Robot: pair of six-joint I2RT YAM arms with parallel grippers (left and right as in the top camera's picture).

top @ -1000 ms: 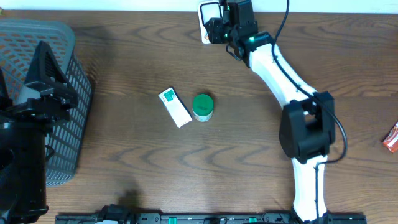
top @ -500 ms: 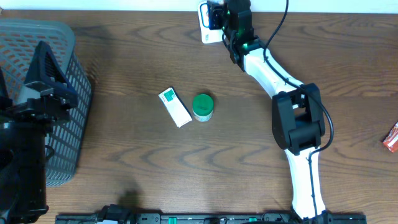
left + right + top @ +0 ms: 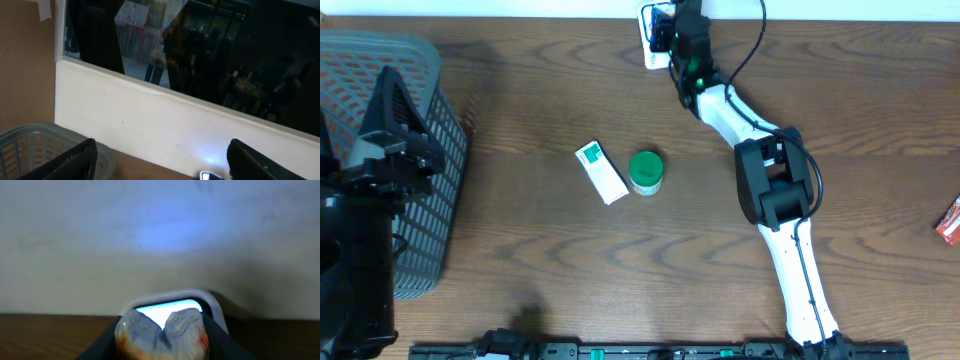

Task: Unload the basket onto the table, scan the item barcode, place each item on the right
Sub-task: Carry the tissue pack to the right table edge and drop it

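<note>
At the table's back edge stands a white scanner (image 3: 648, 50) whose window (image 3: 167, 306) glows pale blue. My right gripper (image 3: 672, 33) is right in front of it, shut on a crinkled clear packet (image 3: 161, 330) with orange edges and blue print. The packet's two folded lobes cover the lower part of the window, and its barcode is not visible. Far off at the left, next to the basket, my left gripper (image 3: 165, 170) is open with nothing between its fingers (image 3: 75, 160) and faces the back wall.
A grey mesh basket (image 3: 415, 60) stands at the left edge. A white and green box (image 3: 602, 171) and a green-lidded jar (image 3: 646, 172) lie mid-table. A red packet (image 3: 948, 221) lies at the right edge. The white wall runs just behind the scanner.
My right arm has swung left and its gripper has come closer to the scanner with the packet. The jaws have squeezed the packet a little tighter. The left arm has not moved.
</note>
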